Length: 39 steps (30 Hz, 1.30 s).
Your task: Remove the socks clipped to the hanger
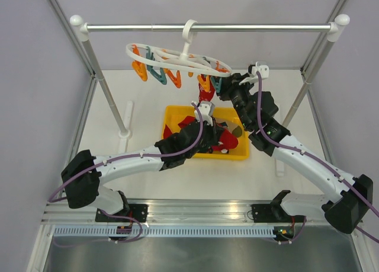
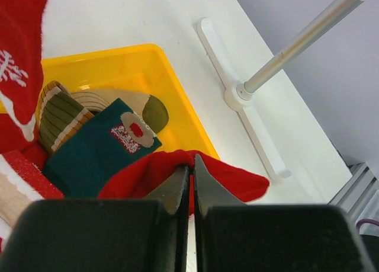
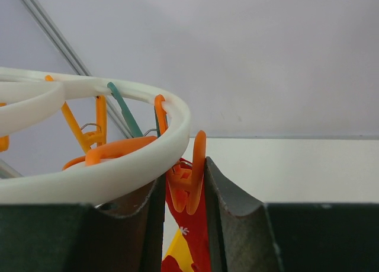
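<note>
The right arm (image 1: 308,165) reaches up toward the far edge of the desk (image 1: 195,177), its hand (image 3: 185,172) clamped around an orange peg (image 3: 188,186). The left arm (image 1: 130,159) lies low over the yellow bin (image 1: 177,110) mid-desk, hand (image 2: 191,164) pinched shut on red sock fabric (image 2: 237,180). The hanger (image 1: 180,58) runs left-right along the far edge; the clipped red sock (image 1: 206,95) hangs straight down.

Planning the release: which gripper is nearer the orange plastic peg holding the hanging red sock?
Right gripper: jaws flank the orange peg. Left gripper: lower, above the yellow plastic bin.
</note>
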### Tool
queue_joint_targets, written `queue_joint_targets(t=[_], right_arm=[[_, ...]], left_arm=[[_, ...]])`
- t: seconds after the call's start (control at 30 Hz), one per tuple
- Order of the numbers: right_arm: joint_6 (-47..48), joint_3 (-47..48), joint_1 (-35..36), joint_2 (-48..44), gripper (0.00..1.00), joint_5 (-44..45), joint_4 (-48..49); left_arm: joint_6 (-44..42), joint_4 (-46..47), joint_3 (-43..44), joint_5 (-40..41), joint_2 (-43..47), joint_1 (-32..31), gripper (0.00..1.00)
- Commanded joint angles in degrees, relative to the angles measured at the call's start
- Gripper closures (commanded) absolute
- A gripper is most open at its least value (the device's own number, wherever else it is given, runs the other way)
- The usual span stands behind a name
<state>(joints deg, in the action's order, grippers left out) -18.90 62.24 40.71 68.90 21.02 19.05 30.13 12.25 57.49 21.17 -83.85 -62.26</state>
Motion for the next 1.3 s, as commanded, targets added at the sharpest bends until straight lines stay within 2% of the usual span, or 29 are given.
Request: queue_joint_targets(t=[0.0,0.3,0.43,0.47,0.53,0.57,0.7,0.87,0.93,1.1,1.27], right_arm=[[-0.09,2.54,0.07,-0.44,0.99,-0.45,0.55],[-0.35,2.54,0.07,-1.05,0.99,-0.80,0.38],[-0.18,2.71,-0.01,-0.97,0.99,-0.71,0.11],[-0.18,2.71,-0.02,-1.14,0.99,-0.80,0.11],[-0.26,2.71,0.07,-1.14,0.99,-0.80,0.02],[-0.26,2.71,0.07,-1.23,0.99,-0.89,0.02],[-0.18,2.63,0.07,-1.32,0.99,-0.89,-0.15],[-0.18,2.71,0.07,-1.32,0.99,-0.89,-0.33],[-0.09,2.80,-0.01,-1.32,0.99,-1.06,-0.42],[-0.35,3.06,0.07,-1.32,0.99,-1.24,-0.59],[-0.09,3.68,0.07,-1.40,0.99,-1.42,-1.29]], left_arm=[[0.02,0.23,1.39,1.86,0.97,0.73,0.98],[2.74,1.46,-0.71,-5.33,0.80,9.42,0.98],[2.57,1.81,-1.59,-7.19,-0.17,11.37,0.96],[2.39,2.07,-1.86,-7.72,-0.43,11.63,0.88],[1.69,3.91,-3.08,-7.98,-0.26,12.07,0.78],[0.99,4.70,-3.61,-8.25,-0.08,12.16,0.68],[-0.16,7.96,-5.90,-8.60,1.23,12.25,0.49],[-1.65,9.72,-8.09,-7.81,4.30,12.25,0.43],[-1.74,10.07,-9.50,-6.50,5.71,12.25,0.34],[-2.62,10.69,-10.39,-2.11,7.65,12.25,0.33],[-5.86,11.39,-7.75,0.45,4.32,12.25,0.32]])
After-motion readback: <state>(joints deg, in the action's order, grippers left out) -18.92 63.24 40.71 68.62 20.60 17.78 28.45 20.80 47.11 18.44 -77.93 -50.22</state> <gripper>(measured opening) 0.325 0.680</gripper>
